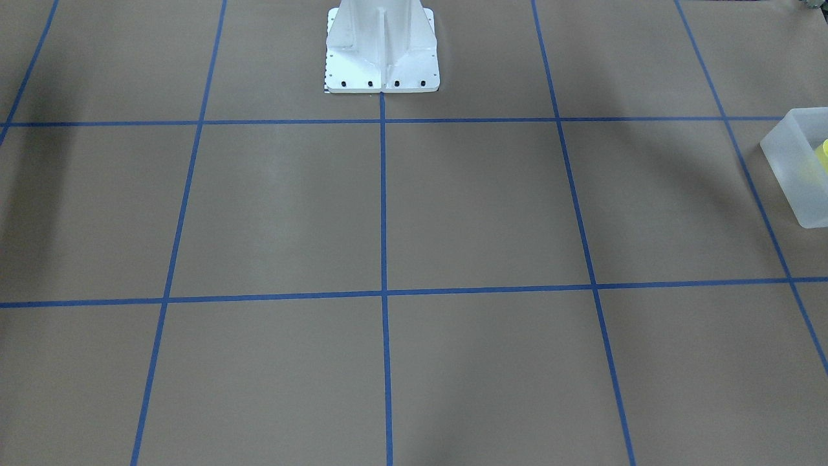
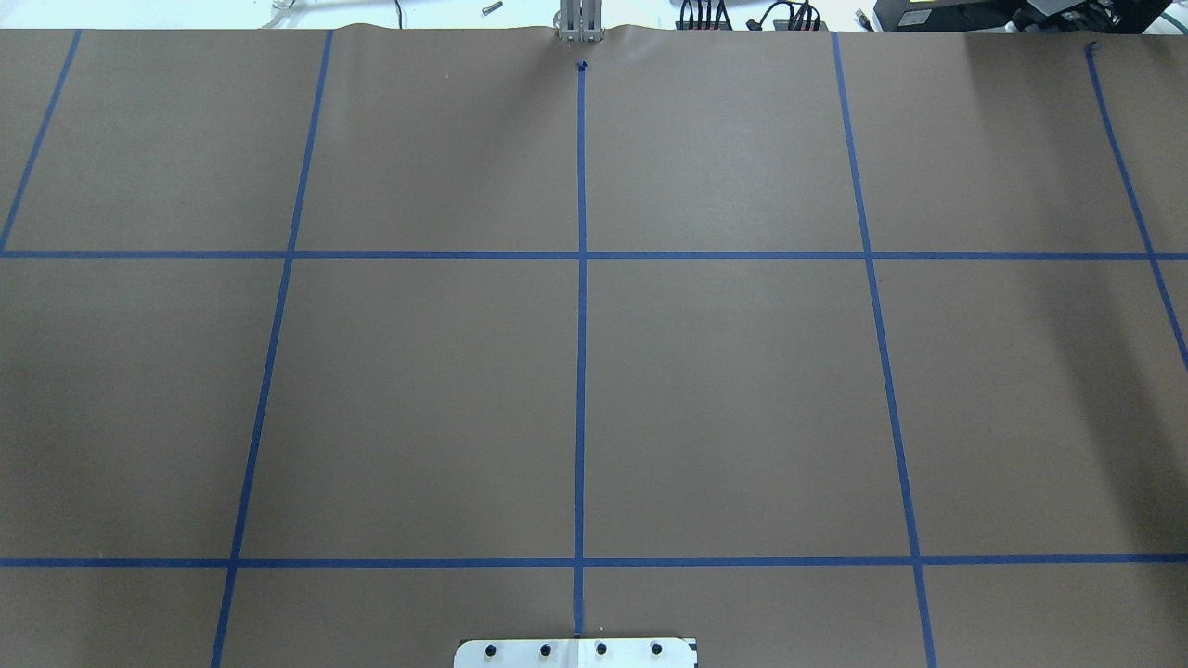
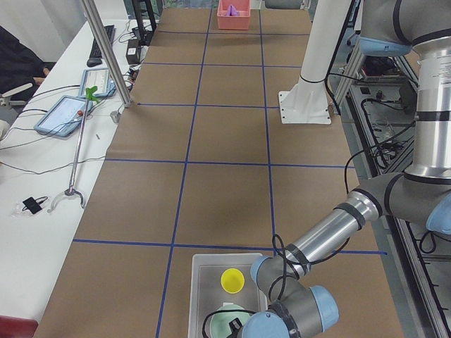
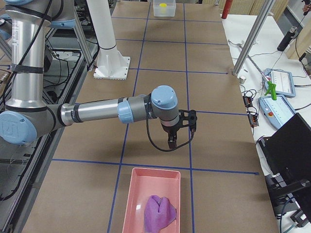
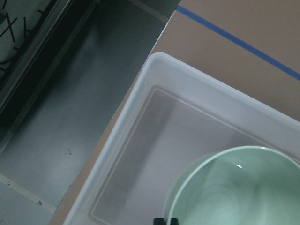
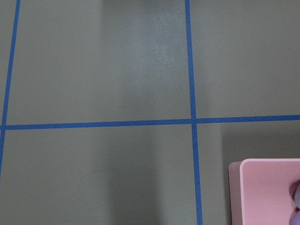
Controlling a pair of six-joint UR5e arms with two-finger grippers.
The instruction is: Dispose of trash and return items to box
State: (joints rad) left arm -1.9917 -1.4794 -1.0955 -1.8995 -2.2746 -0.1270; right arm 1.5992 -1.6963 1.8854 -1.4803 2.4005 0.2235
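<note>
The frosted-white box (image 3: pixel 204 282) stands at the table's left end and holds the yellow cup (image 3: pixel 232 280); my left gripper holds the mint-green bowl (image 3: pixel 227 325) above it. My left arm's wrist (image 3: pixel 292 313) hangs over the box and hides the gripper. In the left wrist view the bowl (image 5: pixel 234 192) fills the lower right, with only a dark sliver of a fingertip (image 5: pixel 166 221) by its rim. That gripper is shut on the bowl. The box (image 1: pixel 795 175) and cup (image 1: pixel 823 155) show at the front view's right edge. My right gripper (image 4: pixel 182 138) hovers above the bare table; its state cannot be judged.
A pink tray (image 4: pixel 138 194) with the purple cloth (image 4: pixel 159 214) lies at the table's right end, just in front of my right gripper; its corner (image 6: pixel 262 187) shows in the right wrist view. The white robot base (image 2: pixel 575 652) stands mid-table. Blue tape lines grid the brown paper.
</note>
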